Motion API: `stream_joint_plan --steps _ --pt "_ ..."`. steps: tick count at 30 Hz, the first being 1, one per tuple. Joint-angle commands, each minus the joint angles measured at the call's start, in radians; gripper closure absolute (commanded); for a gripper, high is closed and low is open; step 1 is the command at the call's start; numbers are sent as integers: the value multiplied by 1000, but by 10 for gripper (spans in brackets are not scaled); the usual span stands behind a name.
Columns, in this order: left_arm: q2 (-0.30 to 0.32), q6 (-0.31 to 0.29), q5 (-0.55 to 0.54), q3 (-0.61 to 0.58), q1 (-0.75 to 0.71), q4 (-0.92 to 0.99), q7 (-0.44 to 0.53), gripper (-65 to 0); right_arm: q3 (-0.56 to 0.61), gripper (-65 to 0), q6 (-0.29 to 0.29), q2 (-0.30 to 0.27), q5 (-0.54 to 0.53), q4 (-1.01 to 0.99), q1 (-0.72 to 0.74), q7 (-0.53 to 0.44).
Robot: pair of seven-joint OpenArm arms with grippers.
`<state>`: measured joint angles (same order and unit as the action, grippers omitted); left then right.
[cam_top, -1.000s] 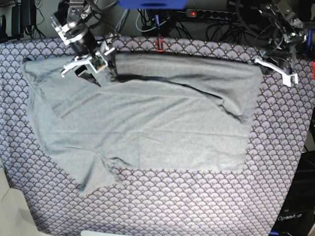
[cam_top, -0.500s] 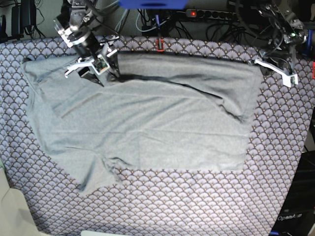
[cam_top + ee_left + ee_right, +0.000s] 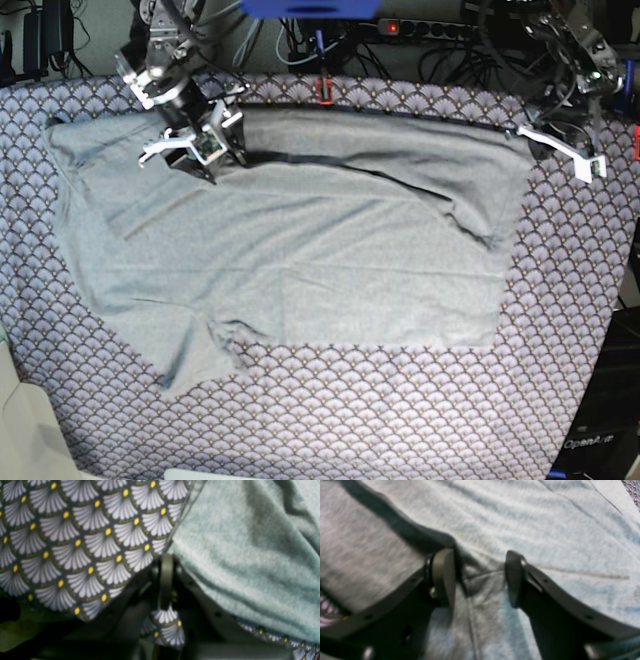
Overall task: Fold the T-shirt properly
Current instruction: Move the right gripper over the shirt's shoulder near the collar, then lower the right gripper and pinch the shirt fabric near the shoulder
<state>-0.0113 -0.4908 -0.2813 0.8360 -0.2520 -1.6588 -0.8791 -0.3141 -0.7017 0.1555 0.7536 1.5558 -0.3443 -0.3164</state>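
While left pincer closed, right pincer straddles T-shirt.

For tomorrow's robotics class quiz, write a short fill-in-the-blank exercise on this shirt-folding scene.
1. The T-shirt lies on a cloth patterned with ____.
2. The right gripper hovers over the shirt with its jaws ____.
3. The left gripper has its jaws ____.
4. In the base view, the left gripper sits at the shirt's ____ corner.

Missing words: scallops; open; shut; top right

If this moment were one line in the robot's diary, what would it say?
T-shirt: partly folded | right gripper: open, over shirt seam | left gripper: shut at shirt's edge | tablecloth: underneath
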Motion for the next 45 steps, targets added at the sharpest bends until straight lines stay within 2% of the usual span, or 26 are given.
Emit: stream_joint_plan --steps 1,5,7,16,18,26,35,45 --pt "10 -1 -11 3 3 -19 21 0 -1 -324 4 2 -16 8 3 -26" --pt "10 -1 -11 3 4 -19 22 0 -1 -319 4 2 -16 10 15 -28" --pt "10 -1 -11 3 6 -19 24 0 3 -292 4 2 -16 10 24 -28" --pt "10 -1 -12 3 7 -19 24 0 8 -73 4 2 -15 10 103 -36" --pt "10 -1 -11 3 7 -19 24 0 10 -53 4 2 -15 8 121 -31" --pt "17 -1 -11 3 7 -19 24 0 3 -48 4 -27 136 -134 262 -36" --pt "20 -1 -11 4 -2 -21 24 0 0 -51 4 -56 140 -165 383 -26" --pt "20 -3 -11 50 6 -21 24 0 8 -51 4 -84 140 -165 331 -36"
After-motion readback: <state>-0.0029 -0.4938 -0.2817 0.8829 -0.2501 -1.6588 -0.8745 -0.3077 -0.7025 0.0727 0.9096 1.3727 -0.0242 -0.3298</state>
